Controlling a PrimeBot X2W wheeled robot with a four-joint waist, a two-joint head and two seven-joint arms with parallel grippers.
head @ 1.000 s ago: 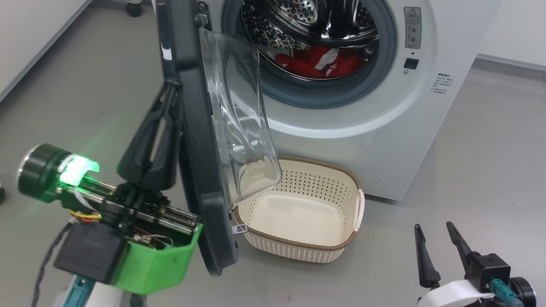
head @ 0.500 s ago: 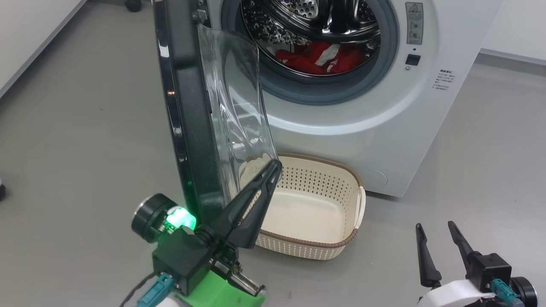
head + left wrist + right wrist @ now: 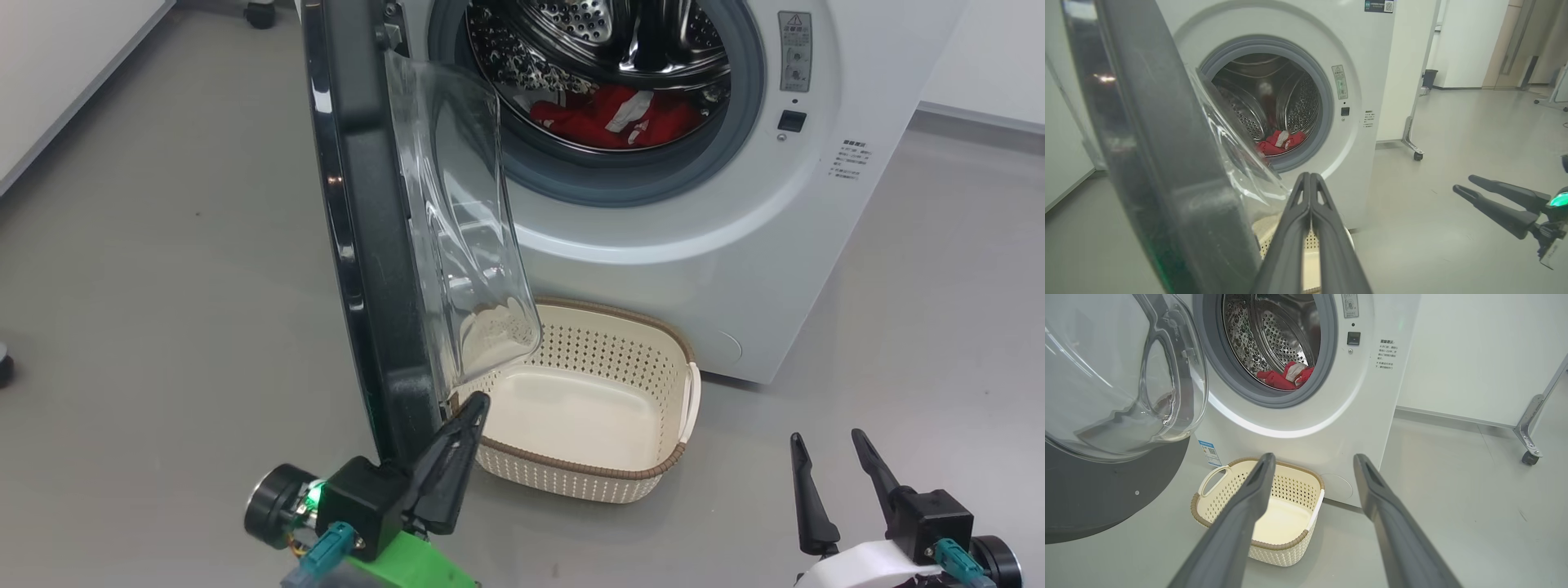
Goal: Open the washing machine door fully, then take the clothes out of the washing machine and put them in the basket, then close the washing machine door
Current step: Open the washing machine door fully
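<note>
Lower left, my left gripper (image 3: 478,404) is clenched on nothing, perhaps brushing the door (image 3: 367,245). Lower right, my right gripper (image 3: 824,445) gapes. Centre, the basket (image 3: 571,478). Top, clothes (image 3: 608,122) lie inside the machine (image 3: 735,245).

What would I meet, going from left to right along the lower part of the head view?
left gripper, fingers shut → basket → right gripper, fingers apart. The washing machine door overlaps the first two, so I leave it out.
</note>
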